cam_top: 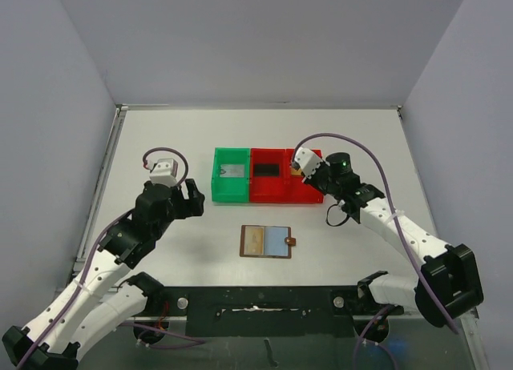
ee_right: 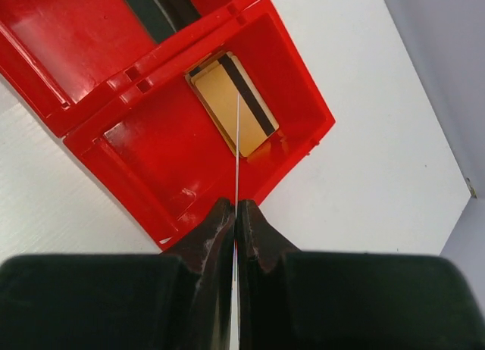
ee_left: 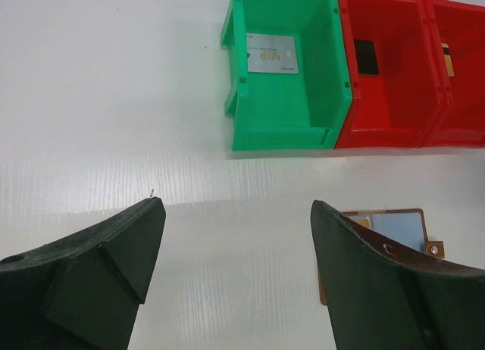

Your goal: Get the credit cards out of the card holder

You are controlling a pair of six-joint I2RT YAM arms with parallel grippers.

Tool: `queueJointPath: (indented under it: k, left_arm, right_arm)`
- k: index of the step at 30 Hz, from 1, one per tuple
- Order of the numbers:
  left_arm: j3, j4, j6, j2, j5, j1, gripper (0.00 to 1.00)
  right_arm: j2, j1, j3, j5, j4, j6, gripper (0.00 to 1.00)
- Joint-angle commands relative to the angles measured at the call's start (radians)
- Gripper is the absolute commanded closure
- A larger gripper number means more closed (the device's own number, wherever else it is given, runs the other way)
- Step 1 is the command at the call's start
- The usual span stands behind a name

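A credit card [ee_right: 237, 176], edge-on, is being pinched by the right gripper [ee_right: 236, 207] over the rightmost red bin [ee_right: 144, 153]. The left gripper [ee_left: 236, 206] is being held spread wide, left of the card holder [cam_top: 267, 242] lying open near the worktop's [ee_left: 91, 100] front edge.

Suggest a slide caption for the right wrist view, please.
Right gripper pinches a thin card edge-on above a red bin holding a gold card.

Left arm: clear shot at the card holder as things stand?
Probably yes. The left hand is open and empty, and the card holder lies open on bare table just to its right with nothing between them. The right hand is away over the end red bin, shut on a card.
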Motion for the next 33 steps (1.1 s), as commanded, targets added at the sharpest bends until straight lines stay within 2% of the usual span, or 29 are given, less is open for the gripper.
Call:
queueJointPath:
  k: [1,10,15,33]
  left_arm:
    - [-0.005,0.059,0.040,-0.019,0.015,0.005,0.21]
    - [-0.004,0.069,0.070,0.007,0.019,0.004,0.21]
    - [-0.004,0.071,0.077,0.019,0.023,0.004,0.21]
    - [-0.006,0.069,0.071,0.010,0.026,0.004,0.21]
  right_arm:
    - [0.060,-0.031,0.058,-0.100,0.071,-0.123,1.00]
    - [0.197,-0.061,0.125,-0.147,0.133,-0.203,1.00]
    - [0.280,-0.061,0.152,-0.117,0.191,-0.237,1.00]
    - [0.494,-0.060,0.240,-0.023,0.195,-0.408,0.97]
